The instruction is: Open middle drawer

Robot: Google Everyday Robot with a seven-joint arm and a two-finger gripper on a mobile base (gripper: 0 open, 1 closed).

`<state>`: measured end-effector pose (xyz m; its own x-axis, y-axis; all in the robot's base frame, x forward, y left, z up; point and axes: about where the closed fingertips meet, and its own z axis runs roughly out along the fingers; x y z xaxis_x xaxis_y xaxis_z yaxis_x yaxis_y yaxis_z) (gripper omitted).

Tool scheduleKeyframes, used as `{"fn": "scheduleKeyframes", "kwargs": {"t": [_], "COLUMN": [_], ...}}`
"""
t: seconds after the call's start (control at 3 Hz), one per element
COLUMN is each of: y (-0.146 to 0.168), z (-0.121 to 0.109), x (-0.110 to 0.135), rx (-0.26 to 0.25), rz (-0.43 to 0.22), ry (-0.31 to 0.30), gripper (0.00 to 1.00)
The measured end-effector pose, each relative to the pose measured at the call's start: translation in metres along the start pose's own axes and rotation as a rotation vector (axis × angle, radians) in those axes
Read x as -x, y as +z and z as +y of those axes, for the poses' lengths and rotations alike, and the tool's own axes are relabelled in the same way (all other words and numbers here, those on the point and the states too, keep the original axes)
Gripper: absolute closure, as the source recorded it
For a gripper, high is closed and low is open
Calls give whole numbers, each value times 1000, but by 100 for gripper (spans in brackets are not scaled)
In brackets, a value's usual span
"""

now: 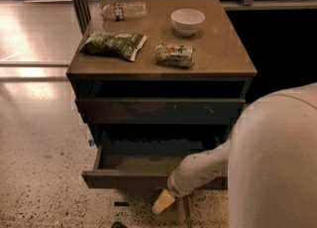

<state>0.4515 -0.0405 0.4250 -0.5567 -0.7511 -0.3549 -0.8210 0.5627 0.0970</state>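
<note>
The middle drawer [126, 179] is pulled out of the brown cabinet, and its shallow olive-brown tray [146, 163] is showing. Its dark flat front faces me, low in the view. My gripper [163, 201] is at the end of the pale arm, which reaches in from the lower right. It hangs just below and in front of the drawer's front edge, right of its middle. A cream-coloured fingertip [162, 203] points down toward the floor. A wider dark drawer front [158, 111] with pale scratches sits pushed in above the open drawer.
On the cabinet top [223, 53] are a white bowl [187, 21], a crushed can [174, 55], a green snack bag [113, 44] and a plastic bottle [124, 10]. My white body [277, 162] fills the lower right. Speckled floor [39, 172] lies to the left.
</note>
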Motion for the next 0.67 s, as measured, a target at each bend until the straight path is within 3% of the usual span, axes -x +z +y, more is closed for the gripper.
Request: {"fn": "scheduleKeyframes", "kwargs": {"t": [0.67], "y": [-6], "z": [10], "x": [-14], "rx": [12], "rz": [20], "ry": [6], "gripper": [0]}}
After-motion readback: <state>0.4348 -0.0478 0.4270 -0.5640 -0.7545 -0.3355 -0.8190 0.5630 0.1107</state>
